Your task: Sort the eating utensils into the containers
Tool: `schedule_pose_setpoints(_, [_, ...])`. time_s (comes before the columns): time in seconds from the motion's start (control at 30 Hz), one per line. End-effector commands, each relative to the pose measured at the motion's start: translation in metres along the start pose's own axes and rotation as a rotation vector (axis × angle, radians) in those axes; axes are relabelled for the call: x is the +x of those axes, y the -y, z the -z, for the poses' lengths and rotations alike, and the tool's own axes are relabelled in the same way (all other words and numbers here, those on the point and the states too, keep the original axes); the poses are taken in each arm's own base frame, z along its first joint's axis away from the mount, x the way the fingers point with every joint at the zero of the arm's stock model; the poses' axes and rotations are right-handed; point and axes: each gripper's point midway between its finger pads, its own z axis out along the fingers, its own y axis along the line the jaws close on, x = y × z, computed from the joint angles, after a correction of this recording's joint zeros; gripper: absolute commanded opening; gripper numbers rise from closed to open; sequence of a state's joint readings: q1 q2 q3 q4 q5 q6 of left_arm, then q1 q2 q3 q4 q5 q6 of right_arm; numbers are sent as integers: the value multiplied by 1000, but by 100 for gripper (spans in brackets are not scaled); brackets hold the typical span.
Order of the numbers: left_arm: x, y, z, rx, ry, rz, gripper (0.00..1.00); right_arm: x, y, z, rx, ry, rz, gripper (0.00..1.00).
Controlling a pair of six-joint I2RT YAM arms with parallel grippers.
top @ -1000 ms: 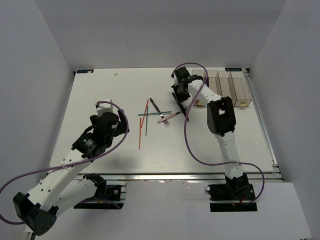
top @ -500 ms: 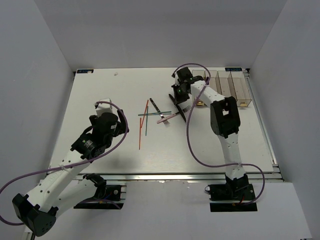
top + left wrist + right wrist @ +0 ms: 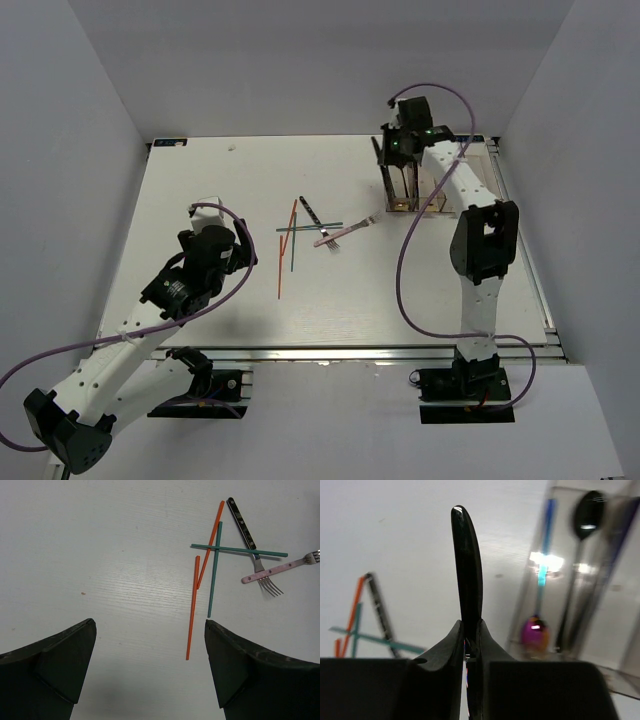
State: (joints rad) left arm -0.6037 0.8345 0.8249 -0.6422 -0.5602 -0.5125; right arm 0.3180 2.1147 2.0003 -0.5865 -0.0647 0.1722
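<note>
My right gripper [image 3: 392,150] [image 3: 469,625] is shut on a slim dark glossy utensil, seemingly the dark knife [image 3: 467,555], held upright just left of the clear containers [image 3: 402,185]. In the right wrist view a bin [image 3: 615,580] holds a blue-handled spoon [image 3: 542,570] and a black spoon [image 3: 587,515]. Mid-table lie two orange chopsticks [image 3: 192,607], two green chopsticks [image 3: 215,570], a dark-handled fork [image 3: 245,530] and a pink-handled fork [image 3: 272,572]. My left gripper [image 3: 245,245] [image 3: 150,625] is open and empty, left of the pile.
The right arm [image 3: 470,200] reaches over the row of bins at the back right. The white table's back edge [image 3: 300,138] lies just behind the bins, with grey walls on three sides.
My right gripper has lifted the dark utensil from the table beside the forks and swung it back and right to the bins. The left arm has hardly moved.
</note>
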Motion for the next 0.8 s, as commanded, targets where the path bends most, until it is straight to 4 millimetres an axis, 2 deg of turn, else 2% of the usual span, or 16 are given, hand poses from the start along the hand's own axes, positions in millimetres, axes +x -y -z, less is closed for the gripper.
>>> schedule_pose_setpoints(0.0, [-7, 3, 3, 21, 27, 16, 98, -22, 89, 2, 224, 34, -41, 0])
schedule_pose_setpoints(0.07, [-8, 3, 3, 23, 29, 18, 98, -27, 115, 4, 261, 41, -56, 0])
schedule_pose_setpoints(0.2, [-6, 3, 2, 17, 23, 13, 98, -40, 140, 5, 266, 74, -89, 0])
schedule_pose_setpoints(0.27, [-6, 3, 1, 13, 18, 9, 98, -38, 156, 0, 288, 66, -103, 0])
schedule_pose_setpoints(0.3, [-6, 3, 0, 11, 18, 8, 98, -41, 160, 0, 287, 78, -106, 0])
schedule_pose_setpoints(0.43, [-4, 3, -1, 6, 13, 4, 98, -30, 172, -10, 282, 59, -130, 0])
schedule_pose_setpoints(0.53, [-3, 3, -2, 2, 7, 0, 98, -25, 171, -17, 258, 43, -130, 1])
schedule_pose_setpoints(0.63, [-2, 3, -4, -1, 2, -4, 98, -29, 171, -20, 255, 59, -130, 4])
schedule_pose_setpoints(0.67, [-1, 3, -4, -4, -1, -6, 98, -33, 171, -19, 254, 69, -130, 5])
schedule_pose_setpoints(0.77, [-1, 3, -5, -4, -3, -10, 98, -36, 173, -20, 262, 77, -144, 30])
